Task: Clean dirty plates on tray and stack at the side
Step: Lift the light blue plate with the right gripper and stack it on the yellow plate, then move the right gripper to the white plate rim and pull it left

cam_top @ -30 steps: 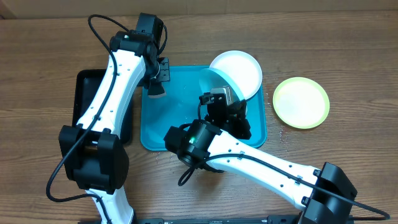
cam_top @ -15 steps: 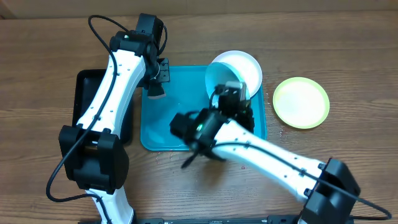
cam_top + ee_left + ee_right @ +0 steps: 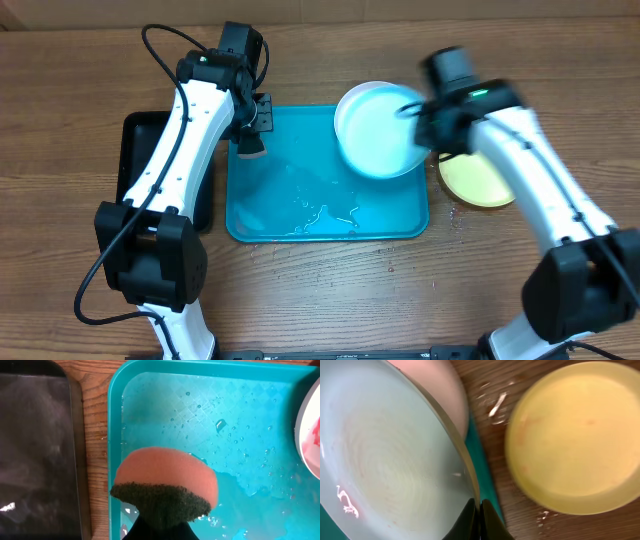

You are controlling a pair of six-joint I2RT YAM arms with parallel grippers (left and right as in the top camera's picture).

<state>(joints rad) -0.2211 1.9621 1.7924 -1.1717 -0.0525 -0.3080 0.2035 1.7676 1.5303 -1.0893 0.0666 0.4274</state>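
Grip first: my right gripper (image 3: 478, 507) is clamped thin on the rim of the pale blue-mint plate (image 3: 385, 460). The plate hangs tilted over the far right corner of the tray (image 3: 280, 150), with a small reddish mark low on its face. Just beyond it, the white plate (image 3: 442, 385) sits at that same corner. The yellow-green plate (image 3: 575, 435) lies flat on the table just off the tray's right edge, to the right of my fingers and partly under my arm from overhead. I judge the stacking spot to be a short carry rightward and down. Across the tray, at its far left corner, the left gripper (image 3: 250, 140) is closed on the sponge (image 3: 167, 477), so mine is the nearer arm.
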